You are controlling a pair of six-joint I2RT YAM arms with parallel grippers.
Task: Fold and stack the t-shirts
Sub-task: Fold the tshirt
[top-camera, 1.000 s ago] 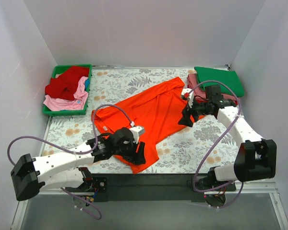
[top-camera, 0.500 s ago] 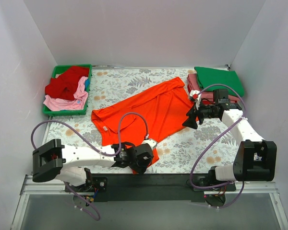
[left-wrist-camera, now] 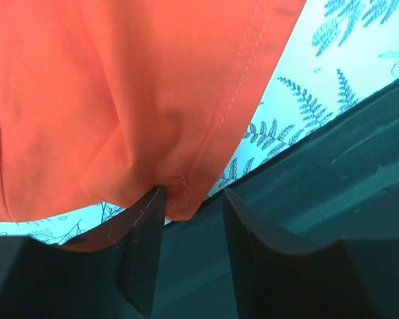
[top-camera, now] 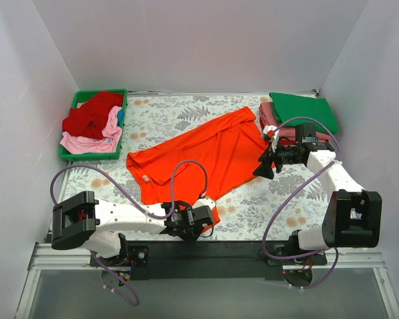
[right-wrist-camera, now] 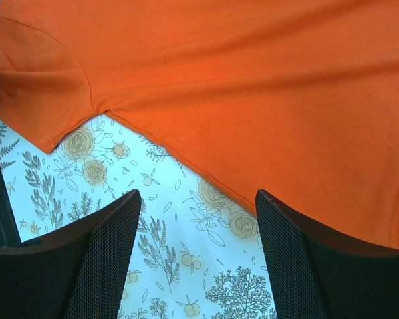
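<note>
The bright orange t-shirt (top-camera: 199,154) lies spread out diagonally in the middle of the table. My left gripper (top-camera: 198,219) is at its near corner by the table's front edge. In the left wrist view the jaws stand apart (left-wrist-camera: 194,193), with the shirt's corner (left-wrist-camera: 179,199) just between the fingertips, against the left finger (left-wrist-camera: 146,226). My right gripper (top-camera: 266,163) is open and empty just off the shirt's right edge. In the right wrist view (right-wrist-camera: 197,199) it hangs over bare tablecloth beside the hem (right-wrist-camera: 206,176). A folded green shirt (top-camera: 304,109) lies on pink ones (top-camera: 268,114) at the back right.
A green tray (top-camera: 66,156) at the back left holds loose red (top-camera: 90,114) and light pink (top-camera: 93,141) shirts. The floral tablecloth (top-camera: 153,113) covers the table. A dark strip (top-camera: 239,247) runs along the front edge. White walls close in on three sides.
My left gripper has come down and slightly toward the front edge, to the orange shirt's near corner, its arm now low along the edge. My right gripper has barely moved.
</note>
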